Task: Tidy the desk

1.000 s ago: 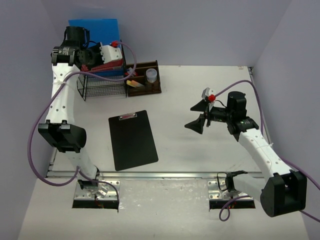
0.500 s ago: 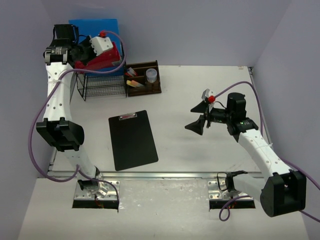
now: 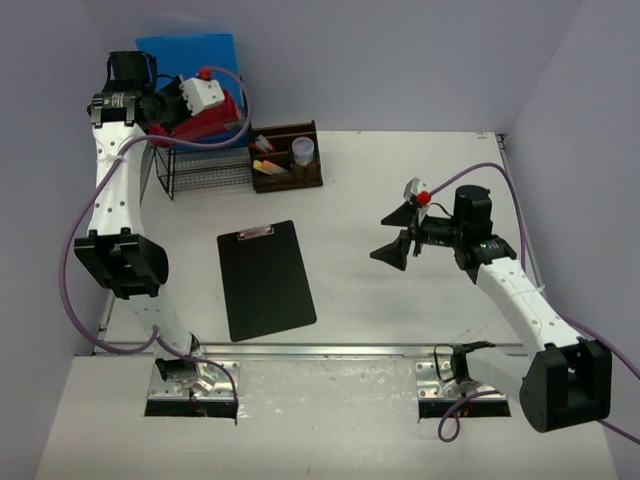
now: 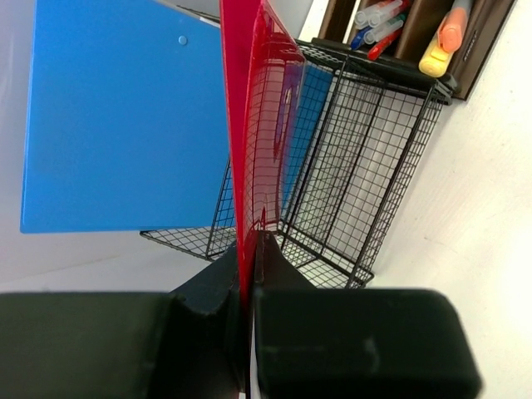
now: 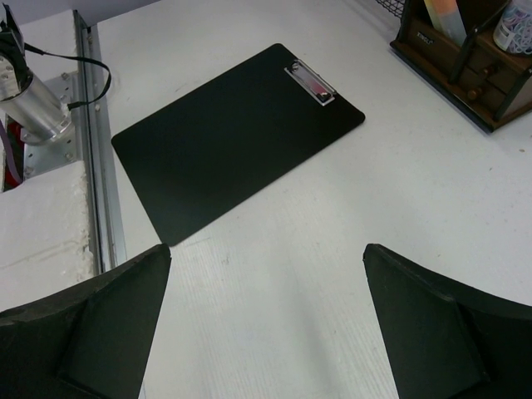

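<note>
The desk is a white tabletop with a silver rail along its front. My left gripper is at the far left corner, shut on the edge of a red folder. It holds the folder tilted above a black wire basket. In the left wrist view the folder stands edge-on between the fingers of my left gripper. My right gripper hangs open and empty over the right half of the desk, which shows bare in the right wrist view between its fingers.
A black clipboard lies flat at centre-left and shows in the right wrist view. A blue folder stands in the basket. A brown wooden organizer with pens and a cup stands right of the basket.
</note>
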Robot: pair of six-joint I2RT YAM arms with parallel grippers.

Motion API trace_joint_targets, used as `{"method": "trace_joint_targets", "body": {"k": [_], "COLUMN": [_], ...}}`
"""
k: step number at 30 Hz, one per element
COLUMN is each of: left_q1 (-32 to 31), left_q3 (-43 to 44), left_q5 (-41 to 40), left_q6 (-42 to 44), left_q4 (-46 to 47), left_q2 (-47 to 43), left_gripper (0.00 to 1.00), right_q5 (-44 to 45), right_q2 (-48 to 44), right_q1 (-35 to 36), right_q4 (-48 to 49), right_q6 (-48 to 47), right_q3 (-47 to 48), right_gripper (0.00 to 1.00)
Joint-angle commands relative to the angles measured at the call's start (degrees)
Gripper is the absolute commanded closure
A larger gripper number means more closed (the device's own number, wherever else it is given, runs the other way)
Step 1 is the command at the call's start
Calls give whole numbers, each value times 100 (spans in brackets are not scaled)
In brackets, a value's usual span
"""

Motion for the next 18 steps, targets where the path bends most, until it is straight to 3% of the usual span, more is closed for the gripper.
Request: {"method": "trace_joint_targets", "body": {"k": [1,18], "left_q1": [135,302], "left_q3": [158,462], "left_q5": [156,-286], "left_q6": [225,1842], "left_q4": [188,-1266], "left_q2": [138,-72], "left_gripper": [100,100], "right_q5": [-107,-248], "right_q2": [-19,140], "right_q1": [-25,-26], "right_q4": [129,228], "right_q6": [-80,174], "right_q3": [52,203], "right_gripper": [1,1]}}
